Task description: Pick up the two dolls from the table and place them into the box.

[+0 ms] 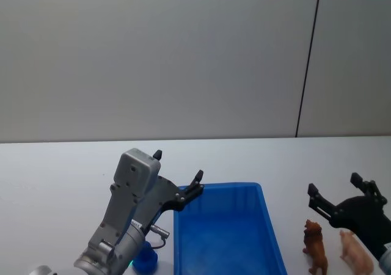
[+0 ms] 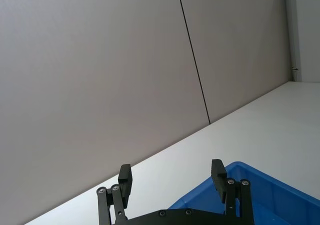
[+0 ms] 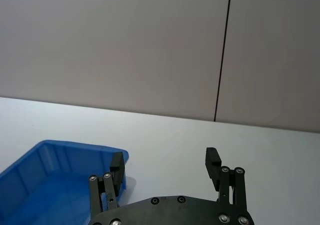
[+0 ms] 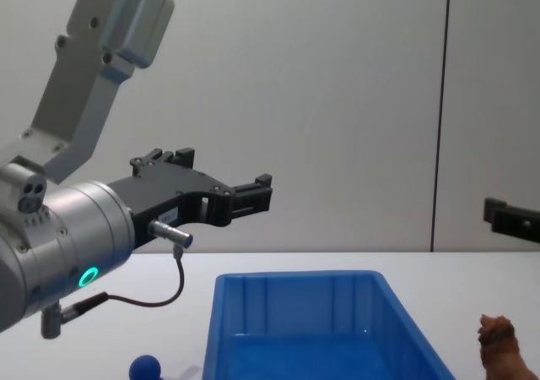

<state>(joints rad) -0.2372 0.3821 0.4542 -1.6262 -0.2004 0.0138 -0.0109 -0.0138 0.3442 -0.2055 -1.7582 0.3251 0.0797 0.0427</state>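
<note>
The blue box (image 1: 183, 238) sits on the white table (image 1: 49, 177), and nothing shows inside it. To its right stand the two dolls: a reddish-brown one (image 1: 315, 245) and, beside it, a pale pink one (image 1: 356, 254). My right gripper (image 1: 335, 184) hovers open and empty just behind and above them. Over the box's far left corner my left gripper (image 1: 178, 165) is raised, also open and empty. The chest view shows the left gripper (image 4: 224, 169) high above the box (image 4: 295, 329) and the brown doll (image 4: 499, 346) at the lower right.
A small blue ball (image 1: 145, 260) lies on the table left of the box, under my left arm. A grey wall with a dark vertical seam (image 1: 308, 61) stands behind the table. Bare tabletop lies beyond the box.
</note>
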